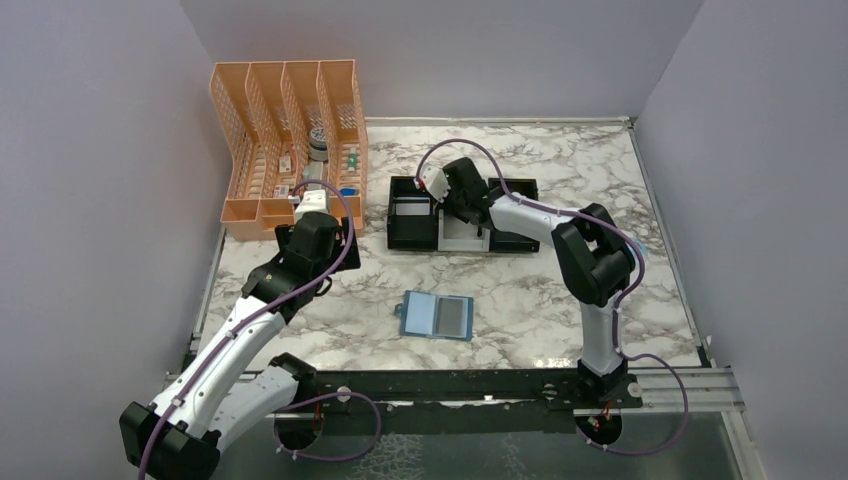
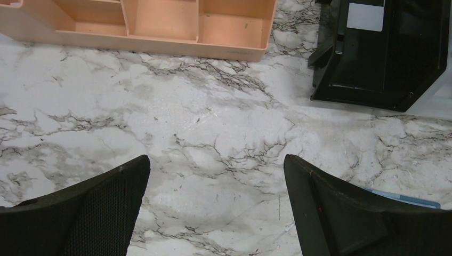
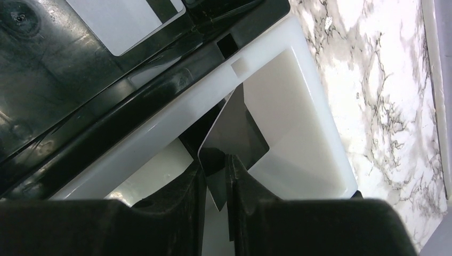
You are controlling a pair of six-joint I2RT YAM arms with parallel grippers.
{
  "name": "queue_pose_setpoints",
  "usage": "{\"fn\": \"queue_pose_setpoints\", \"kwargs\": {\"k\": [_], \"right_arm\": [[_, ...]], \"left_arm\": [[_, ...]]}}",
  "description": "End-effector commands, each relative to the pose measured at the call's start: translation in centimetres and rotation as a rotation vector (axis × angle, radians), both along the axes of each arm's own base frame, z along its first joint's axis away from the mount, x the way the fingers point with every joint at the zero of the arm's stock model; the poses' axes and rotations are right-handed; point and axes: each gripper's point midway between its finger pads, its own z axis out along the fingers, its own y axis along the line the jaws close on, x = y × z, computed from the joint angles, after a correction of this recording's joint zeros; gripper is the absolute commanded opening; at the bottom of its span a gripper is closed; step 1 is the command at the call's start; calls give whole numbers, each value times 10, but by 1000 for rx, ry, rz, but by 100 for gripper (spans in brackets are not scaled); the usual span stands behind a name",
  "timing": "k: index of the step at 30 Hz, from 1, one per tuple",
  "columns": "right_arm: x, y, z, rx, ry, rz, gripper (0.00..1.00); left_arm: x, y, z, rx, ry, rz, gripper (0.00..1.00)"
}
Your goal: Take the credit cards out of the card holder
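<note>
The teal-blue card holder (image 1: pixel 420 315) lies open on the marble, centre front, with a grey card (image 1: pixel 453 317) showing on its right panel. One corner of it shows in the left wrist view (image 2: pixel 408 199). A silver-grey card (image 1: pixel 410 209) (image 2: pixel 365 16) (image 3: pixel 125 21) lies in the tray's left black compartment. My right gripper (image 1: pixel 462 215) (image 3: pixel 216 162) reaches into the white middle compartment. Its jaws stand slightly apart around a black card (image 3: pixel 234 133) that stands on edge, leaning on the right finger. My left gripper (image 1: pixel 315 225) (image 2: pixel 216 165) hangs wide open over bare marble.
The black-and-white three-compartment tray (image 1: pixel 520 190) (image 2: pixel 373 80) (image 3: pixel 160 117) sits at the back centre. A peach mesh organizer (image 1: pixel 290 140) (image 2: pixel 160 26) holding small items stands at the back left. Grey walls enclose the table on three sides.
</note>
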Motion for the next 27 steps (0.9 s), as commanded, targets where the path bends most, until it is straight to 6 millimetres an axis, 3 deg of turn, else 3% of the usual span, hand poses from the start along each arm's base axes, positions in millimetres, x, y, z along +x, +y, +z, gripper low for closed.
{"fn": "queue_pose_setpoints", "kwargs": {"k": [1, 4, 13, 18, 20, 23, 25, 27], "right_arm": [[-6, -1, -6, -13, 30, 20, 25], [-7, -3, -6, -16, 31, 21, 33], [-2, -4, 1, 17, 11, -44, 34], [-15, 2, 11, 221, 64, -219, 33], [-24, 6, 14, 313, 102, -277, 30], [-40, 11, 13, 402, 179, -351, 16], [-45, 8, 8, 436, 199, -412, 6], [-45, 0, 3, 452, 183, -489, 4]], "left_arm": [[2, 2, 7, -4, -25, 4, 99], [3, 1, 6, -4, -20, -2, 99], [2, 2, 7, -5, -26, 4, 99], [3, 1, 7, -6, -24, 2, 99], [3, 1, 5, -3, -16, 1, 99], [4, 0, 3, -2, -7, -1, 99], [4, 0, 1, -1, -1, -1, 99], [4, 0, 1, 1, 1, 1, 99]]}}
